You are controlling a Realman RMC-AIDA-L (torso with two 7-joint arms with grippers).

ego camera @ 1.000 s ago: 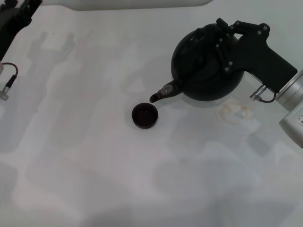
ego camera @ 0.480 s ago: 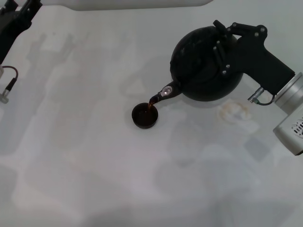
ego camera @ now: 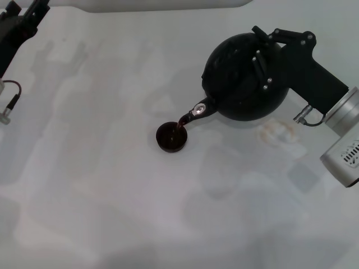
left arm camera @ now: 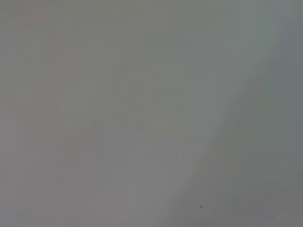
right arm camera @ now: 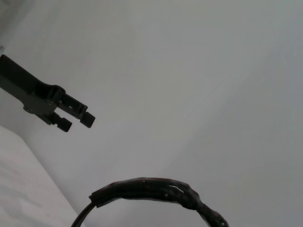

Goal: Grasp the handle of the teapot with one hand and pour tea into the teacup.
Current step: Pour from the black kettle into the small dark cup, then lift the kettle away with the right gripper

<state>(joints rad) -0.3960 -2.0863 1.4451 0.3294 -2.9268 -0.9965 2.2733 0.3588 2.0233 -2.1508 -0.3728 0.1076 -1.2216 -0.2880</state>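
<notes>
Soft even overhead light, faint layered shadows, left wrist view blank grey blur

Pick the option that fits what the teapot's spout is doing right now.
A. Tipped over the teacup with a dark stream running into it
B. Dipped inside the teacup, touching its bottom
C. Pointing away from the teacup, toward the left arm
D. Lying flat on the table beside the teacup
A: in the head view the right tool holds the teapot tilted, its spout above the teacup, a dark stream falling in.

glossy black teapot (ego camera: 241, 84) tilted, dark tea streaming from spout into small black teacup (ego camera: 171, 137).
</notes>
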